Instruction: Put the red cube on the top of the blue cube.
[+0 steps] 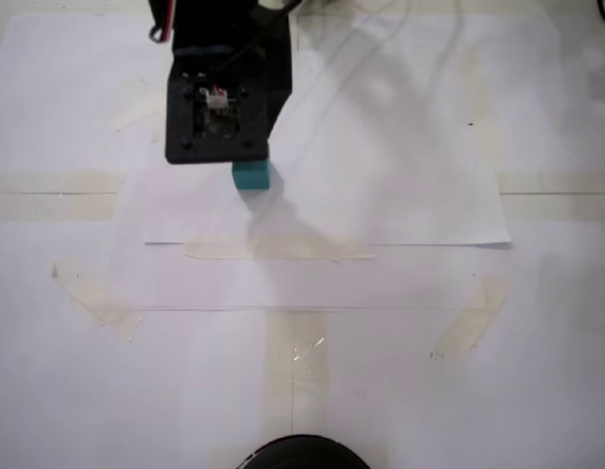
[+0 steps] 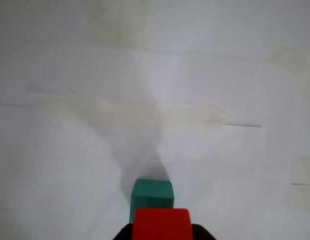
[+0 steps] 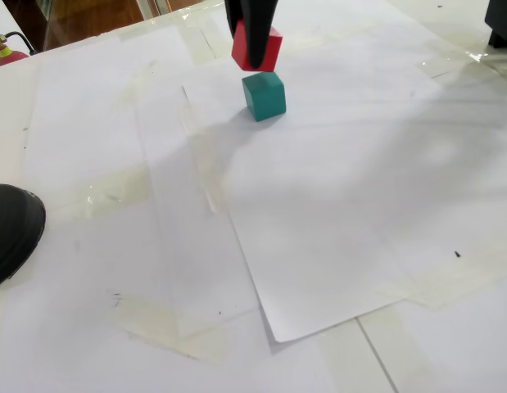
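My gripper [image 3: 255, 54] is shut on the red cube [image 3: 273, 46] and holds it in the air just above the blue cube [image 3: 264, 96], a teal block resting on white paper. A small gap separates the two cubes, and the red one sits slightly off to the left in this fixed view. In the wrist view the red cube [image 2: 162, 224] fills the bottom edge between dark fingertips [image 2: 201, 233], with the blue cube [image 2: 152, 194] just beyond it. From above, the arm's black wrist housing [image 1: 219, 107] hides the red cube, and only part of the blue cube [image 1: 251, 176] shows below it.
White paper sheets [image 1: 380, 195] are taped down over the table with beige tape strips [image 1: 278, 250]. A black round object [image 1: 300, 455] sits at the near edge, also seen at the left [image 3: 9, 229]. A dark object [image 3: 500, 24] stands at the far right corner.
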Controlling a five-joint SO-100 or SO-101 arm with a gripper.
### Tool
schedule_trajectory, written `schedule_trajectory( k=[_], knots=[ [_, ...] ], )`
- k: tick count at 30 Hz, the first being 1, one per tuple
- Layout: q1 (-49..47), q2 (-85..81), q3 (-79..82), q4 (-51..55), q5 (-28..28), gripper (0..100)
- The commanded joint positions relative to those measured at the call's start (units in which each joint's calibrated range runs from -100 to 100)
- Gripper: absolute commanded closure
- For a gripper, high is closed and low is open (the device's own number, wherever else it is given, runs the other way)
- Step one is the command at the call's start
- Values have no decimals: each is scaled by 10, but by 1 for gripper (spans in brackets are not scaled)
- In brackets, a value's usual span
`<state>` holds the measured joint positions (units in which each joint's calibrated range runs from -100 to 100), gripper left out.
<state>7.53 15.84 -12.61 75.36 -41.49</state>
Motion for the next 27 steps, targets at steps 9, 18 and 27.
schedule_trajectory(
  k=[9,18,27],
  knots=[
    [-9,15,-51,-14,1,90],
    [-19,33,-49,-15,-5,89],
    [-22,31,-47,-23,4,74]
  ],
)
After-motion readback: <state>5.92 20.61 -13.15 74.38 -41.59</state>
